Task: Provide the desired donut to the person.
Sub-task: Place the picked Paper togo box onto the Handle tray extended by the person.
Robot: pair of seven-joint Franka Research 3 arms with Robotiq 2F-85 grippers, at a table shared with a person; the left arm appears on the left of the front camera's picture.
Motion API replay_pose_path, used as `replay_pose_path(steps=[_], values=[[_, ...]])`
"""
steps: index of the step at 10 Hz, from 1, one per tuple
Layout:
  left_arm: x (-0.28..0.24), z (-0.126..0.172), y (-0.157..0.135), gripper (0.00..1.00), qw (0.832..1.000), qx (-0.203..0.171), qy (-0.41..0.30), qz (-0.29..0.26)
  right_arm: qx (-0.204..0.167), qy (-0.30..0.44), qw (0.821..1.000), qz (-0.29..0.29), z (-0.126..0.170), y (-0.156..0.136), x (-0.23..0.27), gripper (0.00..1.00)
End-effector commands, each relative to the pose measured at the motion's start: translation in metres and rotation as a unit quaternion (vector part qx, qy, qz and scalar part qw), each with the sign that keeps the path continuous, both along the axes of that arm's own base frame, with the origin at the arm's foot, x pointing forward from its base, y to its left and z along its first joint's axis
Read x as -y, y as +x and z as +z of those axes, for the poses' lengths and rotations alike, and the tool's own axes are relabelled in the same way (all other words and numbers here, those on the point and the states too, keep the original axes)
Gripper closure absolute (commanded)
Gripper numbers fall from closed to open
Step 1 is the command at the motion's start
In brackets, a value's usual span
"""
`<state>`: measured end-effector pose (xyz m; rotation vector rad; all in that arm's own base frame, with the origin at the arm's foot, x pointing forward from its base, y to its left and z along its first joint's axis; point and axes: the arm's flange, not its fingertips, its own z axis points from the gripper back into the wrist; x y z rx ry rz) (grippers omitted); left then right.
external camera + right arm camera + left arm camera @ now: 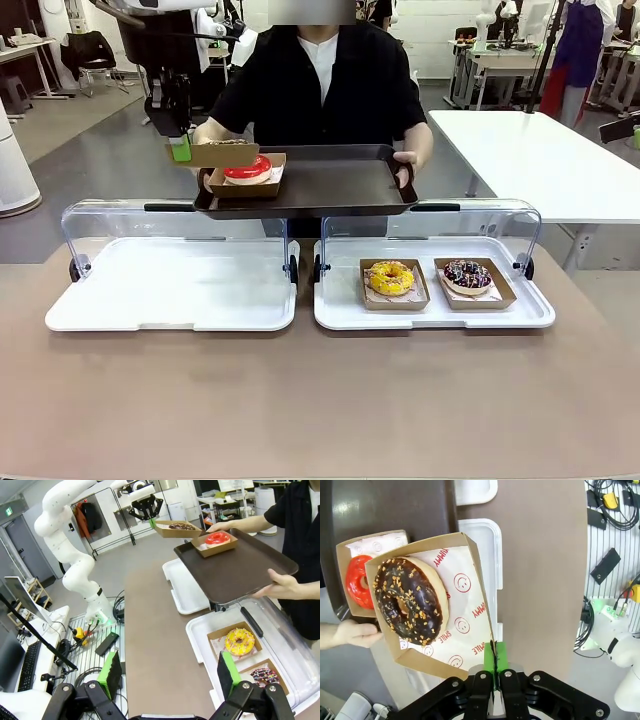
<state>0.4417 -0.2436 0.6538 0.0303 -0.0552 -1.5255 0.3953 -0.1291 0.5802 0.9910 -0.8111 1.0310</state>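
Left wrist view: left pincer (494,655) grips chocolate donut box (475,577) by its edge; I'd lower it level onto tray (395,505) beside red donut (356,582).

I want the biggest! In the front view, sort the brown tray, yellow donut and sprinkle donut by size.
1. brown tray, clearly largest.
2. yellow donut and sprinkle donut look alike; no ranking.

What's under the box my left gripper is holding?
The brown tray with the red donut's box, partly showing. The held box covers the rest of that box and part of the tray's edge.
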Motion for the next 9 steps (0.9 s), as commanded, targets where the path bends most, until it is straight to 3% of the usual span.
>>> replay_pose_path(steps=[1, 9], values=[[-0.0012, 0.0036, 0.0004, 1.0, 1.0, 0.003, -0.002, 0.003, 0.004, 0.007, 1.0, 0.001, 0.0015, -0.0001, -0.0007, 0.0], [0.0, 0.0001, 0.0, 0.99, 1.0, 0.0, 0.0, 0.0, 0.004, 0.007, 1.0, 0.001, 0.0015, -0.0001, -0.0007, 0.0]])
